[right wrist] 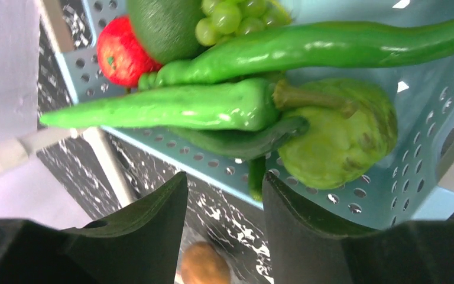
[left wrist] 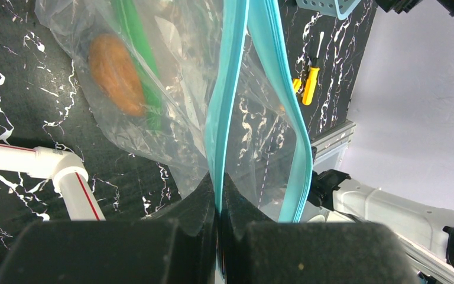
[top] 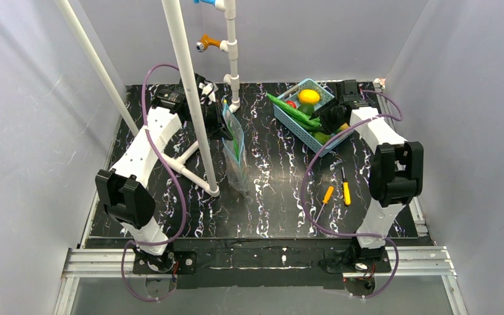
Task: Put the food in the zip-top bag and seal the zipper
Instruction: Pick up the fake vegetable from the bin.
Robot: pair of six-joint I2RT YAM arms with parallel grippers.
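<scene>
White pipe frame [top: 190, 98] stands at 10 o'clock on the worktop [top: 275, 210], crowding the left end effector [left wrist: 219, 180], which pinches the teal zipper [left wrist: 226, 89] of the zip-top bag [top: 237, 154]; the bag stands upright at centre, holding a brown-orange fruit [left wrist: 116, 74] and a green pod [left wrist: 139, 59]. Two screwdrivers [top: 336, 192] lie at 4 o'clock. At 1 o'clock the right end effector [right wrist: 224, 195] hovers part open over the basket [right wrist: 414, 195] of green pods [right wrist: 171, 109] and a red piece [right wrist: 121, 56]
</scene>
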